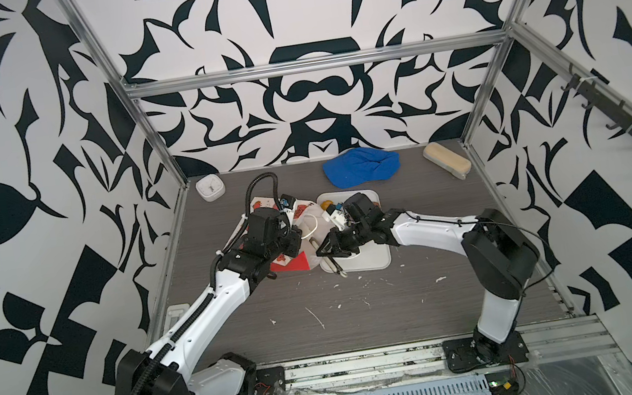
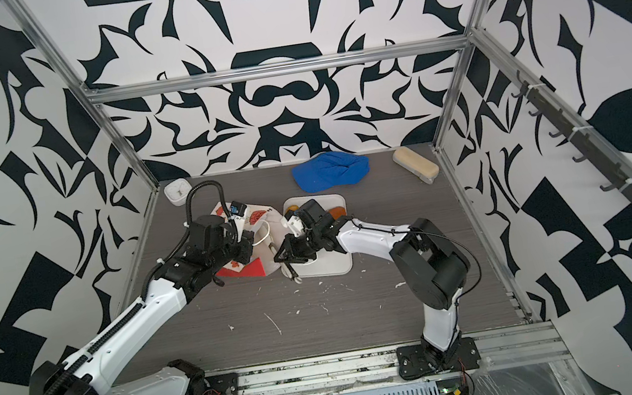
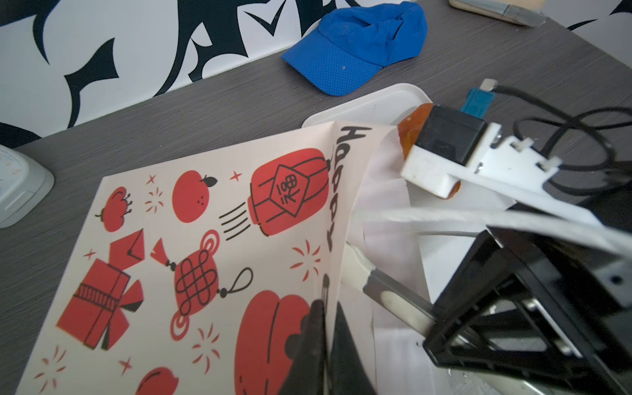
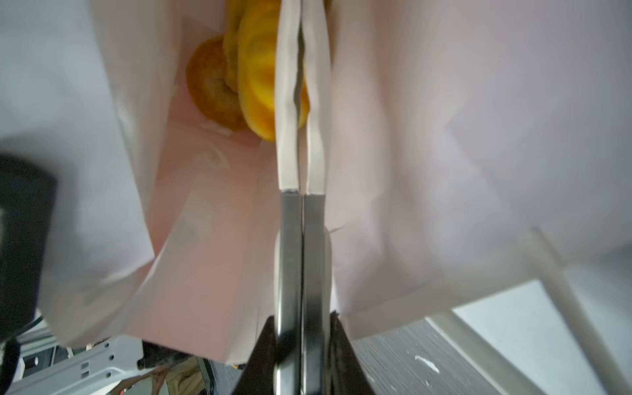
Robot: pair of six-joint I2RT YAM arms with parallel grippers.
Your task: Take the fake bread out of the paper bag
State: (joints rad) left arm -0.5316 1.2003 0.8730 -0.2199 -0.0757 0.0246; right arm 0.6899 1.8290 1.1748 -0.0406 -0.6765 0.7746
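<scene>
left gripper (image 3: 326, 307) pinches the bag (image 3: 205, 239) open so tongs (image 4: 290, 239) gripped by right gripper (image 4: 301, 342) (tips clenched, seemingly empty) reach the croissant (image 4: 256, 68).

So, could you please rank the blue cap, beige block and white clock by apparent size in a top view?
1. blue cap
2. beige block
3. white clock, noticeably smaller
All sit similarly far back.

Black-and-white patterned walls (image 1: 300, 7) closed in three sides, framed by aluminium bars (image 1: 312, 65). The tabletop (image 1: 426, 305) was grey wood-grain, flecked with white scraps (image 1: 315, 317). A rail of dark hooks (image 1: 630, 114) ran along the right-hand wall. Light fell evenly.
</scene>
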